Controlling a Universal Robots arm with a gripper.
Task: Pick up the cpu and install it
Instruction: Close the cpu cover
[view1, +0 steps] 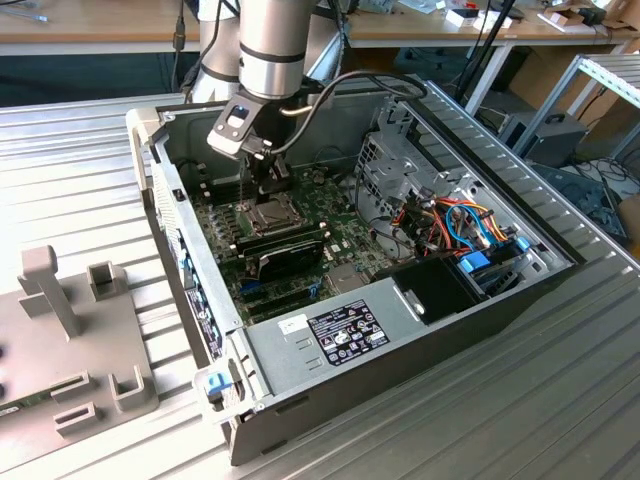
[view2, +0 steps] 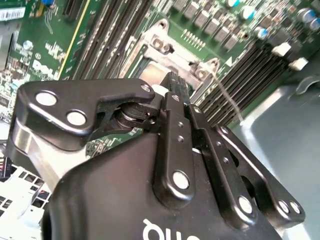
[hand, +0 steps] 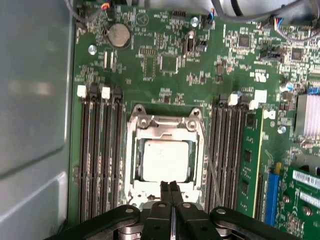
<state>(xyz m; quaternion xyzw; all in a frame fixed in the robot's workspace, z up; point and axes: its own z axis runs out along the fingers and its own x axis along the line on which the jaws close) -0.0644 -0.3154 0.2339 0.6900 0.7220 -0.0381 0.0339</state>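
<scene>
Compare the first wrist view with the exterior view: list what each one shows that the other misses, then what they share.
First wrist view: the cpu lying in its socket frame, and a round coin battery. Exterior view: the whole computer case, its coloured cables, and a grey holder on the table at the exterior view's left. Shared: the shut gripper over the green board.

- Open grey metal computer case (view1: 420, 360), lying on a ribbed silver metal table (view1: 70, 180).
- Green circuit board (hand: 165, 65) on the case's floor, carrying a round silver coin battery (hand: 119, 35) and long black slots (hand: 100, 150).
- Orange and blue cable bundle (view1: 465, 225) inside the case.
- Grey plastic fixture with upright posts (view1: 60, 300) beside the case, on the exterior view's left.
</scene>
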